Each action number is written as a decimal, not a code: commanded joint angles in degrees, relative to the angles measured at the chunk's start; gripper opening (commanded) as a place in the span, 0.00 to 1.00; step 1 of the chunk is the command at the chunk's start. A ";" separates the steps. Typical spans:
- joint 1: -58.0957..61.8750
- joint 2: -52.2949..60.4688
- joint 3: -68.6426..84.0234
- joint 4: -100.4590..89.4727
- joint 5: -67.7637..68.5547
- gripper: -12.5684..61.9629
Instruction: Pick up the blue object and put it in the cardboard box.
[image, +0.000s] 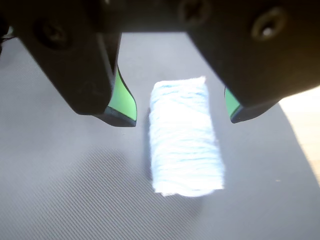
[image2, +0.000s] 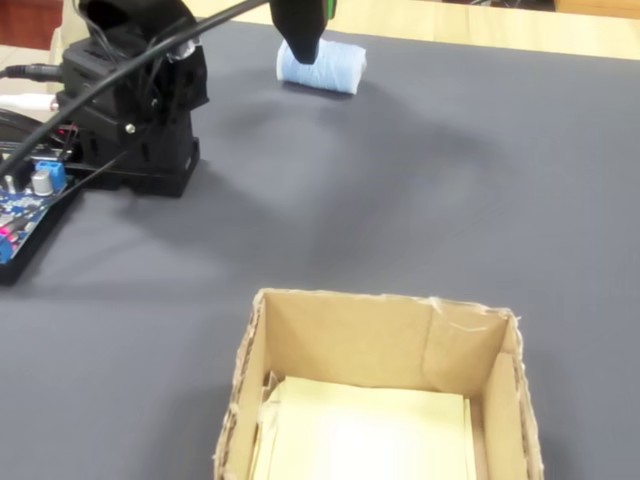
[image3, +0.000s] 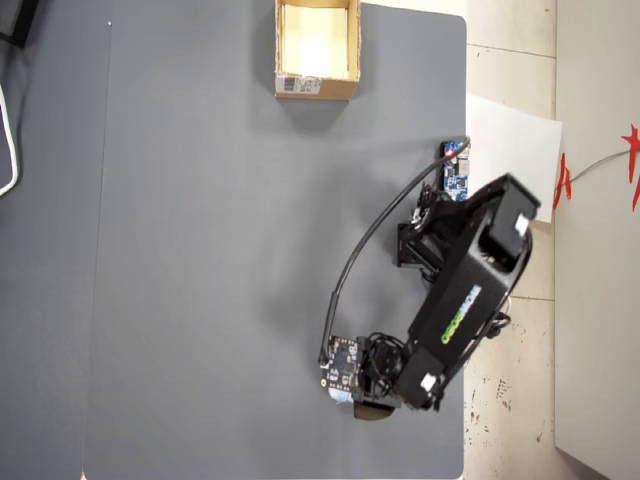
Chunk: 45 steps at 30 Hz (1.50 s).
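White label (image3: 300, 86); print unreadable

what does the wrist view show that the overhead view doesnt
Only the wrist view shows the gripper open, its green-lined fingers on either side of the blue object without touching it, and the roll's ribbed surface.

Only the overhead view shows the cardboard box at the far end of the mat with a white label on its side, the whole arm, and the small blue circuit board beside its base. There the roll is almost fully hidden under the arm.

Both show the dark grey mat.
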 joint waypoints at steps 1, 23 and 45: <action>-1.58 -0.88 -5.01 -1.23 0.44 0.62; -1.49 -14.06 -2.02 -3.16 -9.67 0.42; 9.67 17.58 10.63 -13.54 -14.59 0.31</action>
